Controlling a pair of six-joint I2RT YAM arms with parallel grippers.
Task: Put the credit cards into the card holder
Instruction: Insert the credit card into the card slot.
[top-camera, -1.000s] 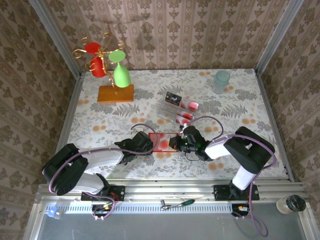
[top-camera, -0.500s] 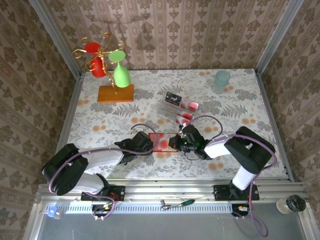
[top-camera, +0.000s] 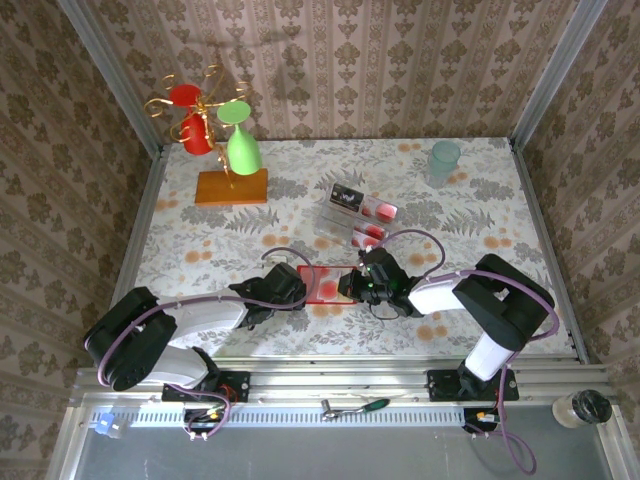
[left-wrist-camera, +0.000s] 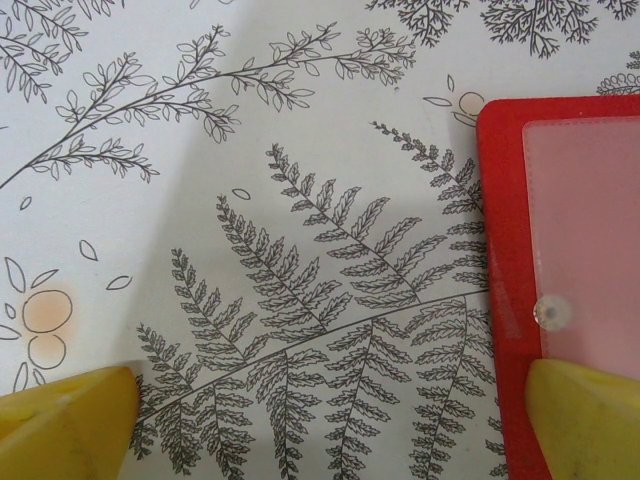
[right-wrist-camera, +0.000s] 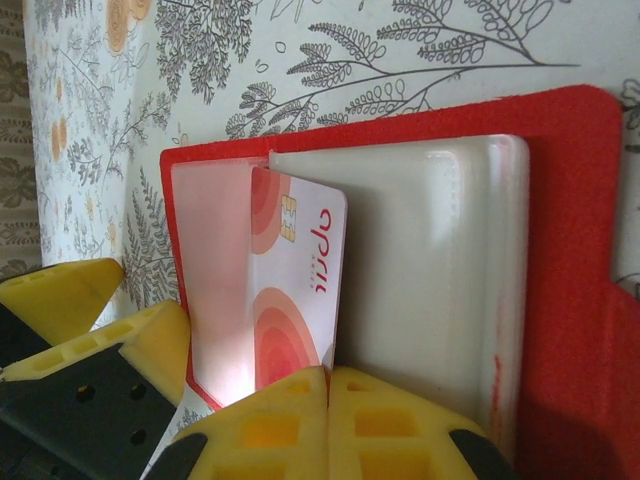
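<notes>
A: L gripper (top-camera: 292, 285), top cam?
B: At card holder (top-camera: 326, 285)'s left edge, R gripper (top-camera: 356, 286) at its right edge. Jaws unclear from above.
A: L wrist cam?
B: Fingers (left-wrist-camera: 585, 415) spread wide. One tip over holder's red border, other over tablecloth (left-wrist-camera: 250, 150).
A: R wrist?
B: Jaws closed, tips meeting credit card (right-wrist-camera: 290, 290)'s near edge. Card's partly in holder's pale pocket (right-wrist-camera: 430, 250).

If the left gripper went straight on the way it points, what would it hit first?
Probably the tablecloth, straight ahead of the open left gripper. One fingertip is over the edge of the card holder, so it might touch that first; depth is unclear.
</notes>
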